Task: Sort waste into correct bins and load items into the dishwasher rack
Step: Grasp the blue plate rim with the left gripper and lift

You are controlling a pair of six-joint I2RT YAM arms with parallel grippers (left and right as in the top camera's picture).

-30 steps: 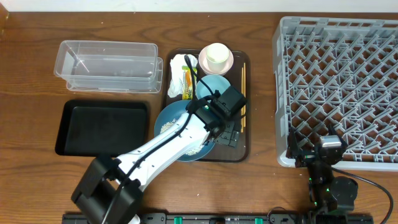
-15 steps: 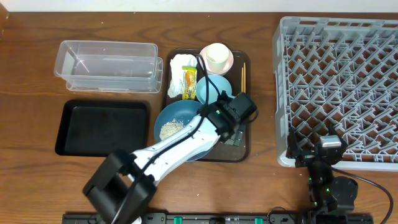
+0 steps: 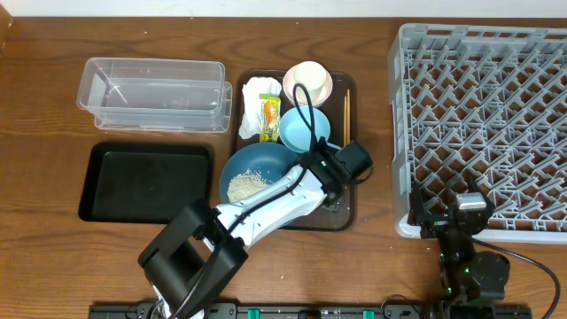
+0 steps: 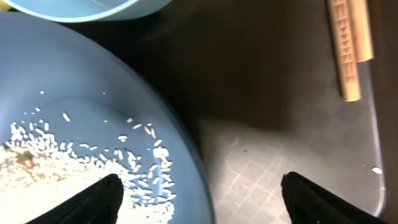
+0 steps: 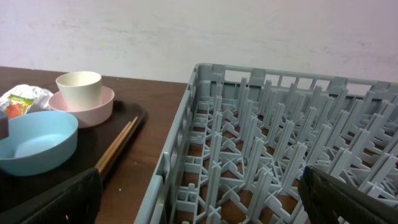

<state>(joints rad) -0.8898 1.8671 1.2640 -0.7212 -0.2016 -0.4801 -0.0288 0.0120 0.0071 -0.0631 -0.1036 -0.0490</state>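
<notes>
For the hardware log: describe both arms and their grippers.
Left arm: white tubular links, black joints, a black cable loop; left gripper is black-fingered. Right arm: compact, all black, small green lights, thin black cable; right gripper is black-fingered too.

Overhead looks down; left wrist close above plate (image 4: 68,93); right wrist level across rack (image 5: 249,130).

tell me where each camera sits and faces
Overhead: above the table, facing straight down at tray and rack; both arms show.
Left wrist: on left arm, facing down at plate and chopsticks; left end effector tips show.
Right wrist: beside the rack, facing level across it; right end effector tips show.
Shared: both wrist views show chopsticks.
</notes>
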